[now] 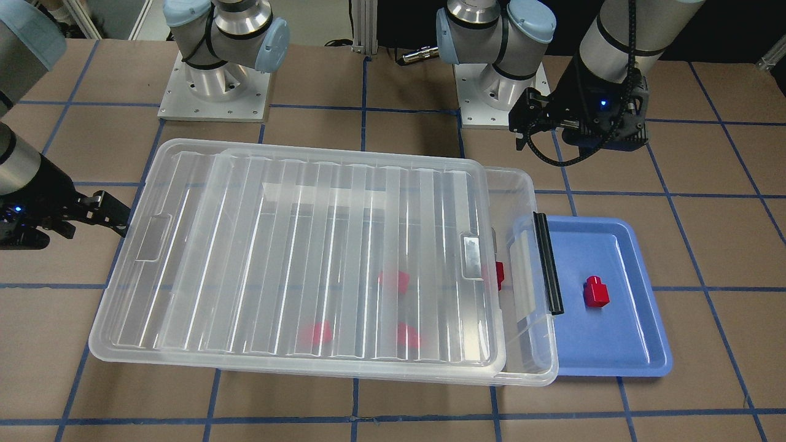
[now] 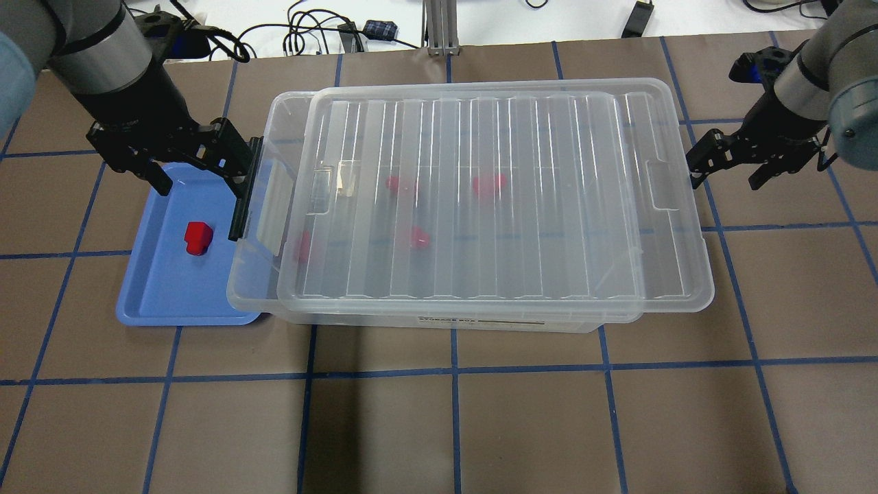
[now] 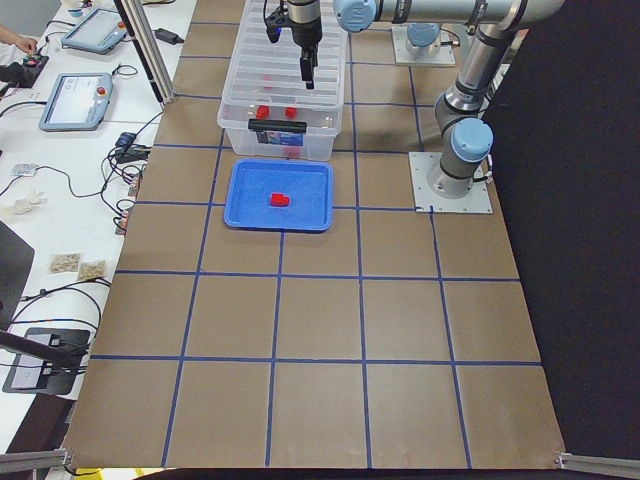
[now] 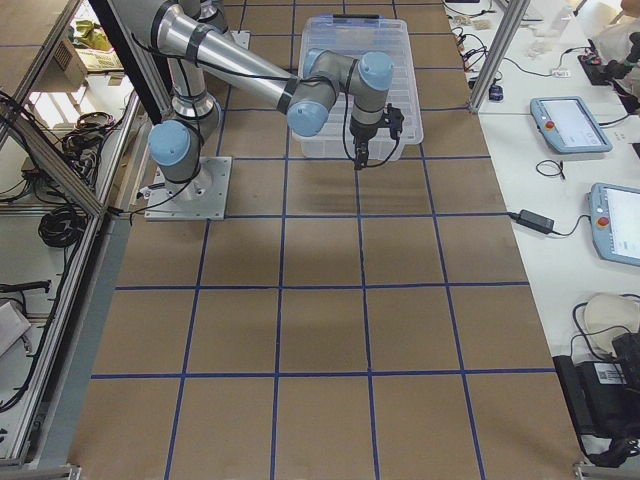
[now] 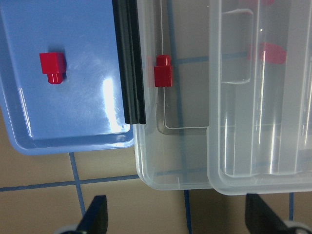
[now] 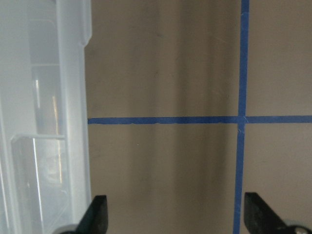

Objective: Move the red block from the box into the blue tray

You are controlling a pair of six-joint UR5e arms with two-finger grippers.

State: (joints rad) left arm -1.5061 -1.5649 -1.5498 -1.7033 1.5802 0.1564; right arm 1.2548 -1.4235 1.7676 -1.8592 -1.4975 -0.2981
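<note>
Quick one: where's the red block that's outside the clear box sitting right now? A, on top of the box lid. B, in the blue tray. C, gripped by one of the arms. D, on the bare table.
B: the red block lies on the floor of the blue tray, next to the box, with nothing gripping it.

Overhead and front views face opposite ways, both framing box (image 1: 522, 202)

The ribbed lid (image 1: 295, 258) blurs three red blocks (image 1: 393, 280) beneath.
</note>
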